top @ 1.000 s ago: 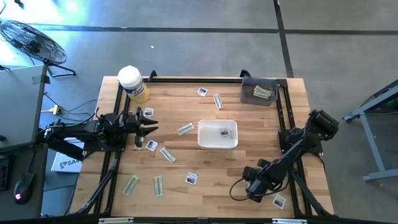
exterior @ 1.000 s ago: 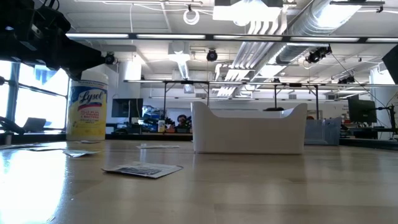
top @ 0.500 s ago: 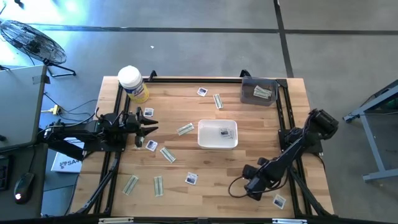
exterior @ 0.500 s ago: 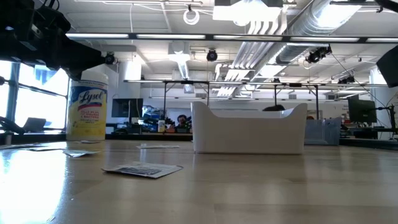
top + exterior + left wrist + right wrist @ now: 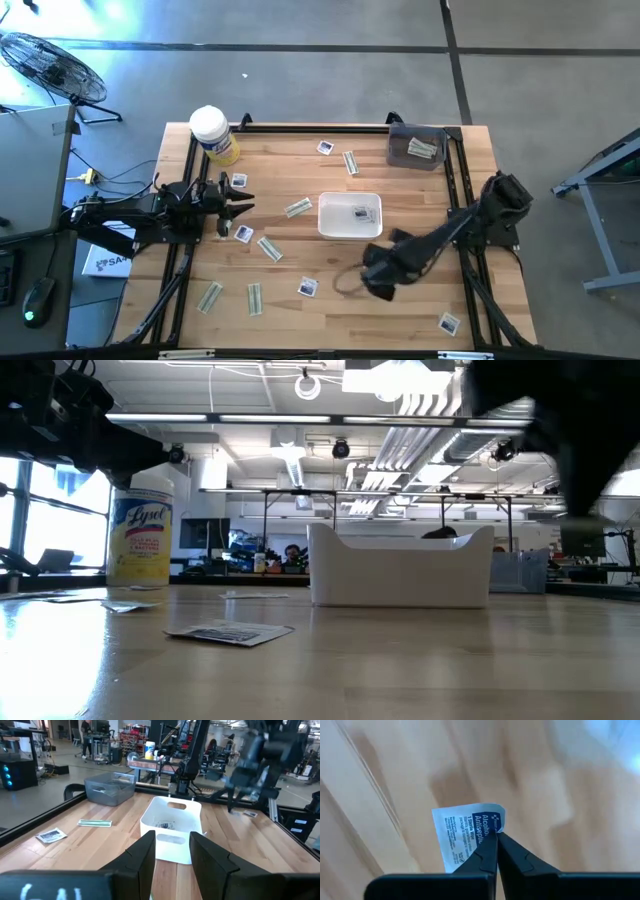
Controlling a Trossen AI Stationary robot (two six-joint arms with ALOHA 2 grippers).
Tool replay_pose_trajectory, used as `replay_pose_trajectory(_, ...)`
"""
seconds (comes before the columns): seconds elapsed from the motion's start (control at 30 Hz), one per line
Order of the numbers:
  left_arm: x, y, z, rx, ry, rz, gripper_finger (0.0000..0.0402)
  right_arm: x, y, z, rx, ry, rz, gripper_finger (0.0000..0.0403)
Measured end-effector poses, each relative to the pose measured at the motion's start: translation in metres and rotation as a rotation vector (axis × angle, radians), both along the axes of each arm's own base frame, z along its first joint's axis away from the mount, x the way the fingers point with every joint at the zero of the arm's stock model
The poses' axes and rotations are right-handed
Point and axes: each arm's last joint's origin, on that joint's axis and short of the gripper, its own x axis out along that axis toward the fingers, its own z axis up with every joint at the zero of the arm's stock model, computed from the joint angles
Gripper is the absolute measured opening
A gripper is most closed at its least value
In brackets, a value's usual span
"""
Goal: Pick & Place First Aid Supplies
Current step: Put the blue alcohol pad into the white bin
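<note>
Since a sec ago the right arm has swung from the near-right corner toward table centre; right gripper (image 5: 496, 836) now hangs just near of the white tray (image 5: 350, 232), fingers pinched tight on a white alcohol-wipe packet (image 5: 467, 837) w/ dark-blue print, lifted clear of the wood. Left arm hasn't budged: left gripper (image 5: 170, 845) waits at the left side, fingers apart, nothing between them, pointing at the tray. Tray holds one packet (image 5: 360, 213). Other packets lie scattered on the table (image 5: 420, 200): square one (image 5: 307, 287) near the right gripper, strip (image 5: 297, 208) beside the tray, another square (image 5: 449, 323) at the near-right corner. Yellow canister (image 5: 213, 134) at far-left; clear bin (image 5: 416, 147) far-right.
</note>
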Motion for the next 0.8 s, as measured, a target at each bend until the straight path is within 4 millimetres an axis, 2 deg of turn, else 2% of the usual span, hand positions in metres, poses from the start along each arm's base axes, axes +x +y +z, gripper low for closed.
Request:
replay_pose_trajectory(0.17, 0.0, 0.0, 0.0, 0.0, 0.0, 0.0, 0.0119, 0.032, -0.033, 0.037, -0.079, -0.106, 0.087, 0.0001)
replay_pose_trajectory(0.3, 0.0, 0.0, 0.0, 0.0, 0.0, 0.0, 0.0119, 0.05, -0.072, 0.05, -0.135, -0.139, 0.112, 0.0001)
replay_pose_trajectory(0.43, 0.0, 0.0, 0.0, 0.0, 0.0, 0.001, 0.0119, 0.057, -0.11, 0.047, -0.16, -0.116, 0.129, 0.0001)
replay_pose_trajectory(0.53, 0.0, 0.0, 0.0, 0.0, 0.0, 0.0, 0.0119, 0.059, -0.133, 0.037, -0.143, -0.097, 0.15, 0.0001)
replay_pose_trajectory(0.8, 0.0, 0.0, 0.0, 0.0, 0.0, 0.001, 0.0119, 0.059, -0.167, 0.011, -0.04, -0.118, 0.202, 0.0001)
